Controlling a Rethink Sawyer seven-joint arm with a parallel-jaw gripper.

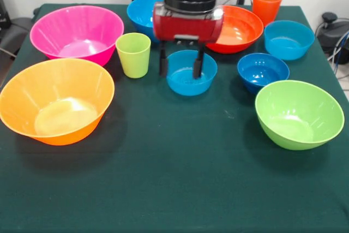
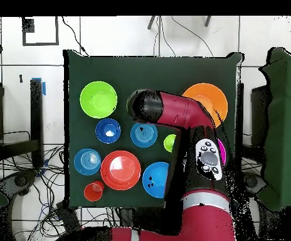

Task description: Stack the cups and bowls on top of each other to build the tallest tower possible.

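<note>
So the tool is hanging over a small blue bowl around the middle of the worktop, its two fingers spread apart, both above the rim. It isn't clamped on anything.

Nothing is stacked; every container sits on its own, right side up and empty. The big light-orange bowl is at one side edge, with the pink bowl behind it. The lime green cup stands just beside the small blue bowl. The lime-green bowl is near the opposite edge. By the robot's edge are the red-orange bowl, the orange cup and two more blue bowls, with another around the middle.
</note>
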